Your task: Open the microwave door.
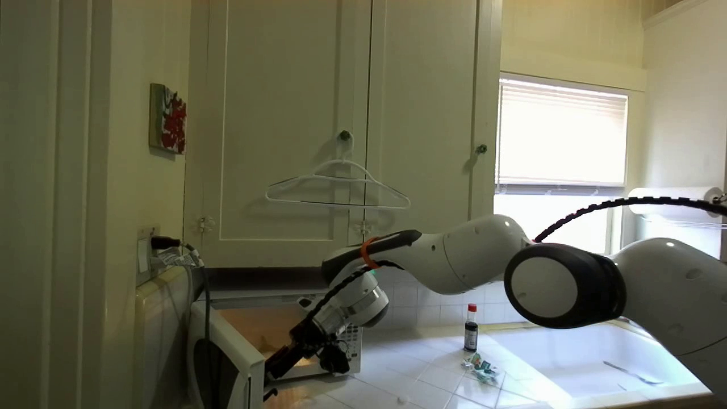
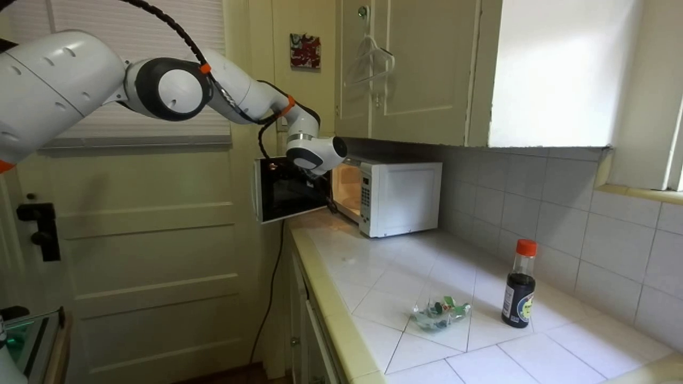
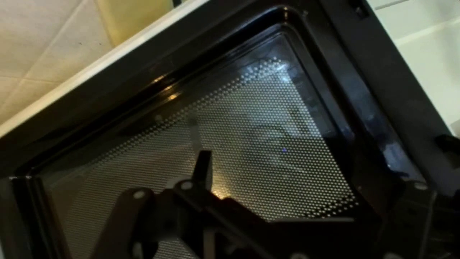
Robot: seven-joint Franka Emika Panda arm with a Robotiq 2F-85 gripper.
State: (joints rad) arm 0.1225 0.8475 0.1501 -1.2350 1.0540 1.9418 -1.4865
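The white microwave (image 1: pixel 352 346) stands on the counter with its lit interior showing; its white side and button panel also show in an exterior view (image 2: pixel 408 197). The microwave door (image 1: pixel 227 335) stands wide open, swung out from the front. Its dark inner face shows in an exterior view (image 2: pixel 288 194) and fills most of the wrist view (image 3: pixel 266 118). My gripper (image 1: pixel 271 379) is at the inner side of the door, near its free edge. In the wrist view the fingers (image 3: pixel 300 169) are spread with nothing between them. I cannot tell whether a finger touches the door.
A red-capped sauce bottle (image 2: pixel 518 288) and a crumpled clear wrapper (image 2: pixel 440 313) lie on the tiled counter (image 2: pixel 368 266). Cream wall cabinets (image 1: pixel 284 113) with a white hanger (image 1: pixel 338 177) are above. A power cord (image 1: pixel 207 301) hangs beside the door. A sink (image 1: pixel 596 352) is at the right.
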